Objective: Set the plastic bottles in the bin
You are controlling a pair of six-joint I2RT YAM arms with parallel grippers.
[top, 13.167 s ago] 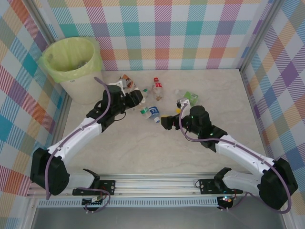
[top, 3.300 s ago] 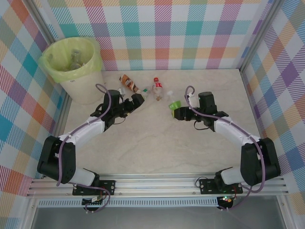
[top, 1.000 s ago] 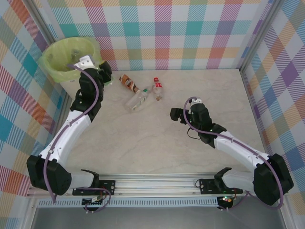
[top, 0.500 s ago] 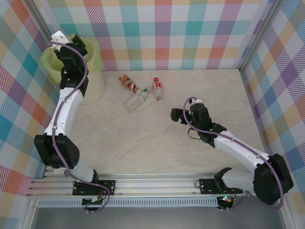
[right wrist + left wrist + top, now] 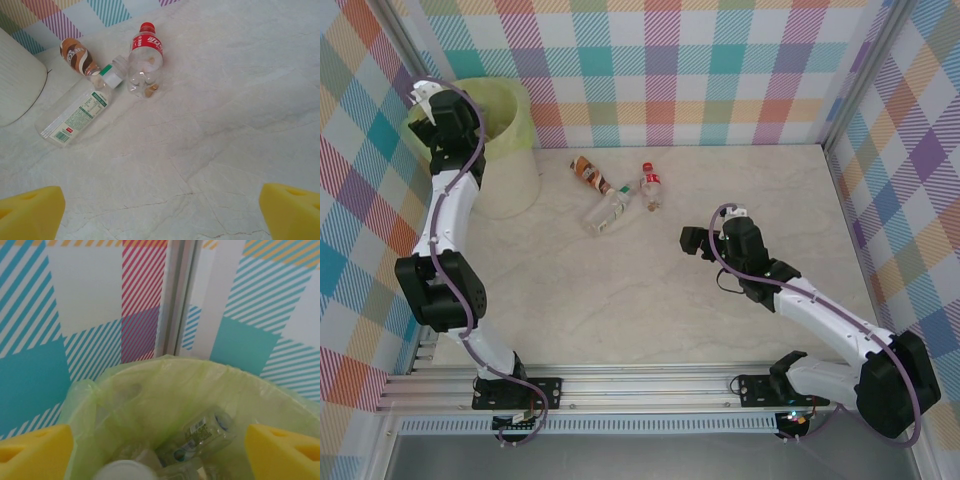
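The left gripper [image 5: 159, 452] hangs released and empty over the round white bin lined with a yellow-green plastic bag [image 5: 512, 175], in the far left corner. Clear plastic bottles [image 5: 201, 434] lie inside. A brown-labelled bottle [image 5: 77, 55], a red-labelled bottle [image 5: 146, 55] and a green-capped bottle [image 5: 80, 112] lie on the table [image 5: 225, 125], far middle. The right gripper [image 5: 161, 212] hovers nearer and to their right, released, grasping nothing.

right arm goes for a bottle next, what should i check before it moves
1. Right pincer open and empty: ok.
2. Left pincer open, nothing in it: ok.
3. Left pincer over the bin, far from the right pincer: ok.
4. Bare table between right pincer and red-label bottle: ok.
5. Green-cap bottle apart from red-label bottle and brown-label bottle: cannot tell, its cap lies close to both.
6. Room in the bin: ok, bottles inside lie below the rim.
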